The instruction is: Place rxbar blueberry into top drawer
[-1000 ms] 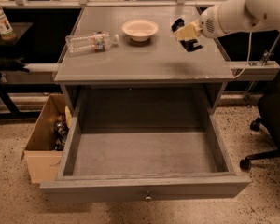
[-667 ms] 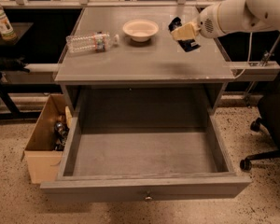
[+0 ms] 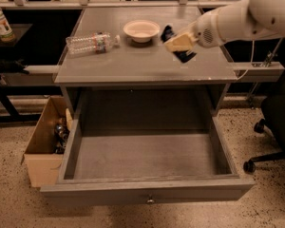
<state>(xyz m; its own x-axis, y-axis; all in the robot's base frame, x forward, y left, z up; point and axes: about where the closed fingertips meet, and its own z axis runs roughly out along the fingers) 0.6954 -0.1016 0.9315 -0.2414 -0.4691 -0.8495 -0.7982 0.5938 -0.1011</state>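
A: Where is the bar?

B: The pincer [image 3: 179,43] is clamped on the rxbar blueberry [image 3: 185,56], above the bench [image 3: 133,66], just right of the white bowl [image 3: 141,30].

A: And the risk?

B: The top drawer [image 3: 147,188] stands open, lower and nearer the camera. The slick wrapper may slip out, or an early release would drop it on the bench, short of the drawer.

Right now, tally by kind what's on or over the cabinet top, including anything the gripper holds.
Clear plastic bottle: 1, lying on its side
White bowl: 1
rxbar blueberry: 1, held by the gripper, right of the bowl
Total: 3
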